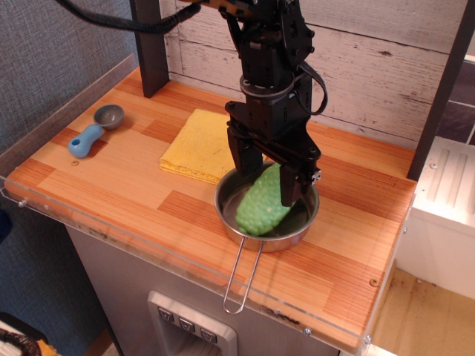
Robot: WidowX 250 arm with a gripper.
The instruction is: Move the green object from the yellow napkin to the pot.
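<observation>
The green object (261,208), a bumpy light-green toy vegetable, lies tilted inside the pot (306,221), a shallow steel pan with a wire loop handle pointing toward the front edge. Its upper end sits between my fingers. My gripper (267,176) hangs just above the pot. Its jaws are spread apart, one finger (243,157) on the left and one on the right of the vegetable's top. The yellow napkin (194,144) lies flat and bare to the left of the pot, its corner touching the pot's rim.
A small grey scoop with a blue handle (90,133) lies near the table's left edge. A dark post (151,44) stands at the back left, in front of a wooden plank wall. The counter's front edge has a clear plastic lip.
</observation>
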